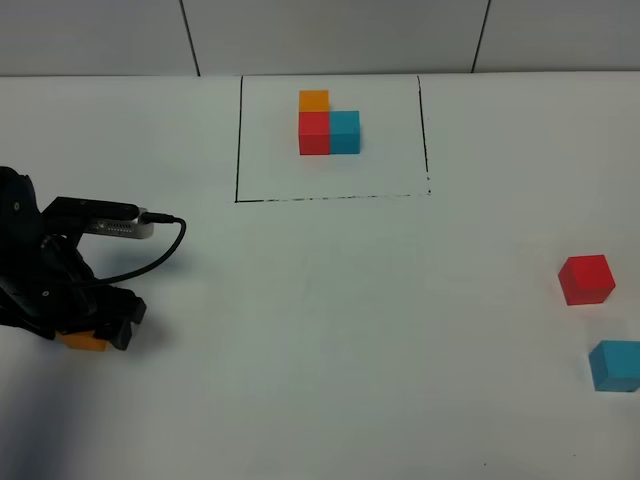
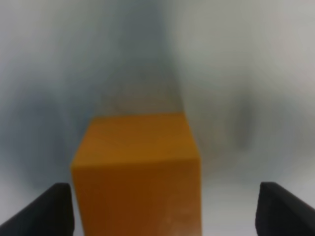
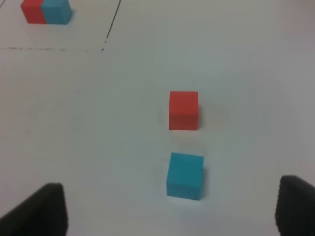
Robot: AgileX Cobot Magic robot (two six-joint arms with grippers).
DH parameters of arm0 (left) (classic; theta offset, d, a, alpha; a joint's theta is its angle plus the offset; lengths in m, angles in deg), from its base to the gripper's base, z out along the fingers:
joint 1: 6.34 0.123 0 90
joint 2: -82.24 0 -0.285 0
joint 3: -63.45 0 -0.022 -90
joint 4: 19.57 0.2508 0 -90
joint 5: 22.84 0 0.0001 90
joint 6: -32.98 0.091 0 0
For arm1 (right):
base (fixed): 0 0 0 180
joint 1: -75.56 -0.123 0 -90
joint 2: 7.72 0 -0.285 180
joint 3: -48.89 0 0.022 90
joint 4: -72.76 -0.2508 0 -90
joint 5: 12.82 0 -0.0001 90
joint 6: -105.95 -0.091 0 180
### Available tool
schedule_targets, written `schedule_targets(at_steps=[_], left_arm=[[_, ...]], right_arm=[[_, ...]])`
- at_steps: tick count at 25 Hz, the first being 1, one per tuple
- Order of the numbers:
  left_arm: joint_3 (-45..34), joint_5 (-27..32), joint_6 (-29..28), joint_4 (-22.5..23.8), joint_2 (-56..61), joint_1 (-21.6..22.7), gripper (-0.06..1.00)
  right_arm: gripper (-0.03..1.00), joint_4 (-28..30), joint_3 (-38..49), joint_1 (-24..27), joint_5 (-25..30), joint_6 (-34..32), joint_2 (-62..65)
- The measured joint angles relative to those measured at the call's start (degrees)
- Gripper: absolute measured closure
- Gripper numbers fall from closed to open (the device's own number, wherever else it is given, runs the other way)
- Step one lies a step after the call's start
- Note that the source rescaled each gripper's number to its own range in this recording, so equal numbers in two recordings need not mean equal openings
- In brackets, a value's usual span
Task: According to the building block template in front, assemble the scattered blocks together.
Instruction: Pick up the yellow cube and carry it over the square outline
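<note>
The building block template (image 1: 329,122) is an L of orange, red and blue cubes inside a black drawn rectangle at the far middle of the table. Of the scattered blocks, the orange cube (image 1: 84,341) lies at the near left, under my left gripper (image 1: 102,326). In the left wrist view the orange cube (image 2: 138,172) sits between the open fingers (image 2: 283,209), close to one finger and well apart from the other. The red cube (image 1: 586,279) and light blue cube (image 1: 614,365) lie at the right. My right gripper (image 3: 172,209) hangs open high above the table, well short of the blue cube (image 3: 185,175), with the red cube (image 3: 183,110) beyond.
The white table (image 1: 330,330) stretches between the left arm and the two cubes on the right. A black cable (image 1: 160,250) loops off the left wrist. A grey tiled wall (image 1: 330,35) rises behind the table's far edge.
</note>
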Motion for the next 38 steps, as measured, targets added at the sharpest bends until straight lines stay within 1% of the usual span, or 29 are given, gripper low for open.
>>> schedule_targets(at_steps=[5, 8, 9, 11, 12, 14, 15, 17, 20, 23, 25, 27, 29, 32, 34, 38], left_arm=[[0.0, -0.08, -3.65, 4.11, 0.0, 0.0, 0.07], [0.0, -1.25, -4.46, 4.24, 0.0, 0.0, 0.07], [0.0, -1.62, -4.63, 4.17, 0.0, 0.0, 0.08], [0.0, -2.14, -4.96, 4.17, 0.0, 0.0, 0.15], [0.0, -2.37, -5.22, 4.17, 0.0, 0.0, 0.22], [0.0, -2.49, -5.74, 4.17, 0.0, 0.0, 0.41], [0.0, -2.49, -5.93, 4.17, 0.0, 0.0, 0.56], [0.0, -2.49, -6.41, 4.17, 0.0, 0.0, 0.94], [0.37, -1.56, -6.86, 4.17, 0.0, 0.0, 0.93], [3.43, 2.12, -6.57, 3.4, 0.17, -0.05, 0.93], [6.63, 5.01, -4.65, 1.99, 0.74, -0.43, 0.93], [11.13, 8.63, -0.74, 0.88, 1.18, -1.67, 0.93], [15.63, 11.21, 3.74, 0.71, 1.25, -4.33, 0.93], [22.43, 14.19, 12.65, 1.27, 0.31, -9.86, 0.93], [27.85, 16.68, 17.17, 2.28, -1.56, -13.63, 0.93], [39.13, 22.64, 22.89, 4.8, -8.98, -20.25, 0.93]], right_arm=[[0.25, 0.0, 0.0, 0.0, 0.0, 0.0, 0.0], [0.25, 0.0, 0.0, 0.0, 0.0, 0.0, 0.0], [0.25, 0.0, 0.0, 0.0, 0.0, 0.0, 0.0], [0.25, 0.0, 0.0, 0.0, 0.0, 0.0, 0.0], [0.25, 0.0, 0.0, 0.0, 0.0, 0.0, 0.0], [0.25, 0.0, 0.0, 0.0, 0.0, 0.0, 0.0], [0.25, 0.0, 0.0, 0.0, 0.0, 0.0, 0.0], [0.25, 0.0, 0.0, 0.0, 0.0, 0.0, 0.0], [0.25, 0.0, 0.0, 0.0, 0.0, 0.0, 0.0], [0.25, 0.0, 0.0, 0.0, 0.0, 0.0, 0.0], [0.25, 0.0, 0.0, 0.0, 0.0, 0.0, 0.0], [0.25, 0.0, 0.0, 0.0, 0.0, 0.0, 0.0], [0.25, 0.0, 0.0, 0.0, 0.0, 0.0, 0.0], [0.25, 0.0, 0.0, 0.0, 0.0, 0.0, 0.0], [0.25, 0.0, 0.0, 0.0, 0.0, 0.0, 0.0], [0.25, 0.0, 0.0, 0.0, 0.0, 0.0, 0.0]])
